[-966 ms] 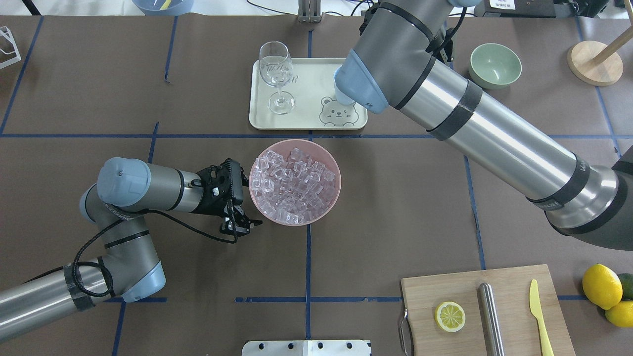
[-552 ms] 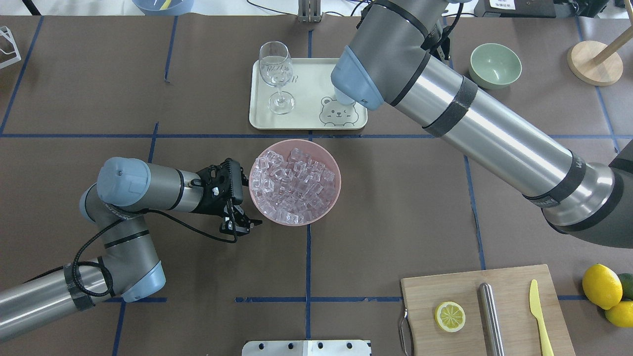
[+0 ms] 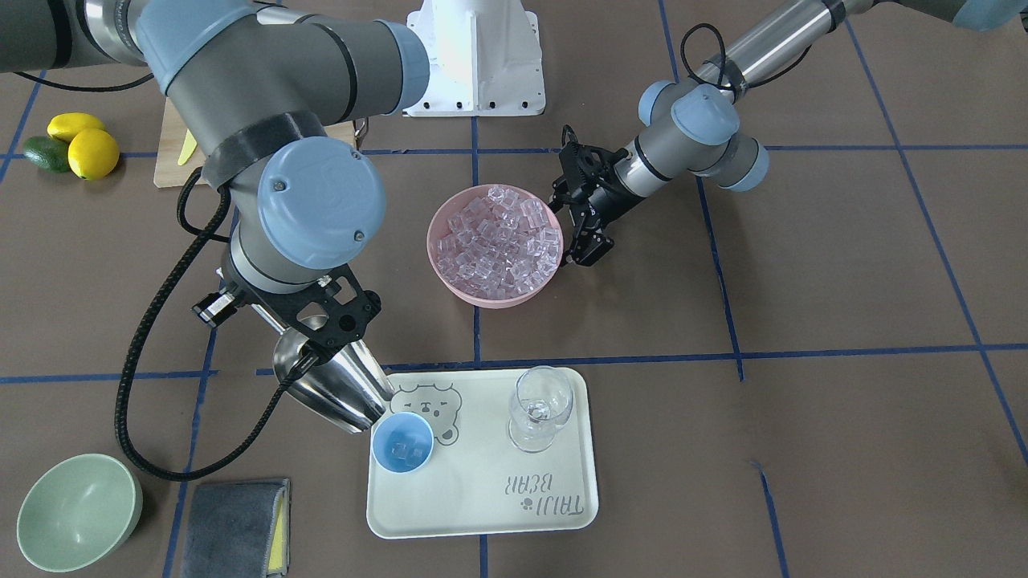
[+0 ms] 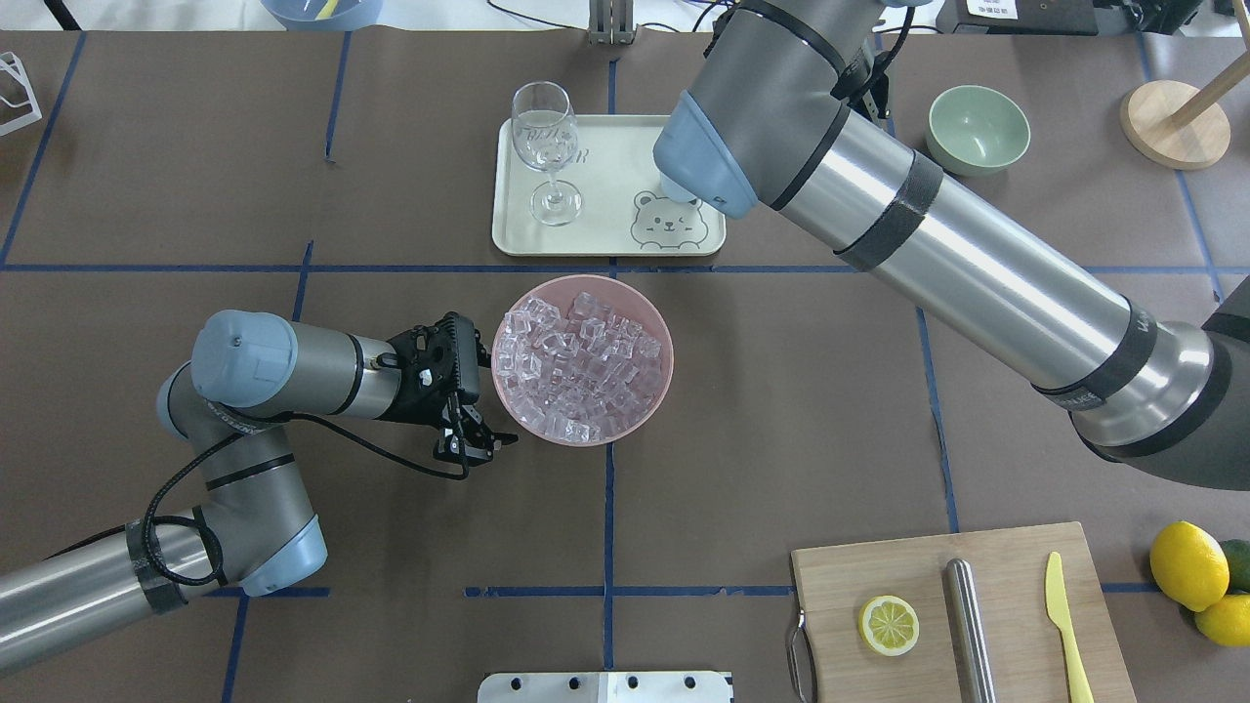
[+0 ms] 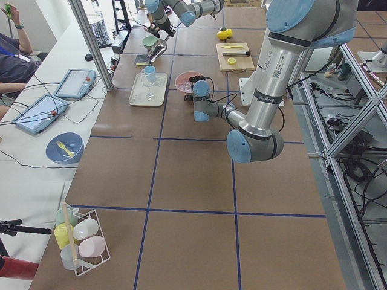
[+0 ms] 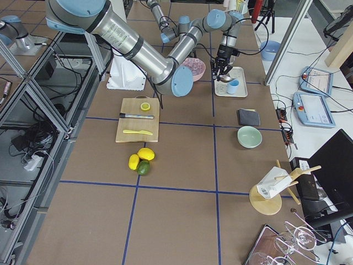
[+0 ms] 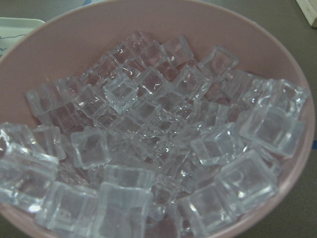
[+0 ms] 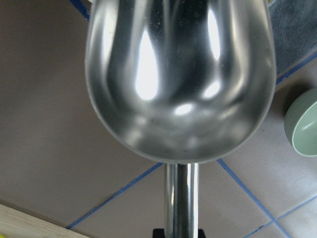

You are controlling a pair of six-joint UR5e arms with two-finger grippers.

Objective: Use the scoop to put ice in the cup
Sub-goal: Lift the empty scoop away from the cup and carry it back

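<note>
My right gripper (image 3: pixel 315 331) is shut on the handle of the steel scoop (image 3: pixel 336 387). The scoop tilts mouth-down, its lip right at the rim of the light-blue cup (image 3: pixel 401 444). The cup stands on a cream tray (image 3: pixel 482 502) and holds a few cubes. In the right wrist view the scoop bowl (image 8: pixel 181 74) looks empty. More ice (image 3: pixel 502 239) fills a pink bowl (image 4: pixel 667 379) at mid-table, and it also shows in the left wrist view (image 7: pixel 148 148). My left gripper (image 4: pixel 477 447) is at the bowl's near-left rim and is wide open.
A clear stemmed glass (image 3: pixel 542 409) stands on the tray beside the cup. A green bowl (image 3: pixel 76 510) and a grey cloth (image 3: pixel 233 526) lie beyond the scoop. A cutting board (image 4: pixel 1006 566) holds a lemon slice, a steel tube and a yellow knife. Lemons (image 4: pixel 1187 564) lie beside it.
My right arm shifted slightly to the left over the tray, then stayed still. My left arm and the pink bowl have not moved.
</note>
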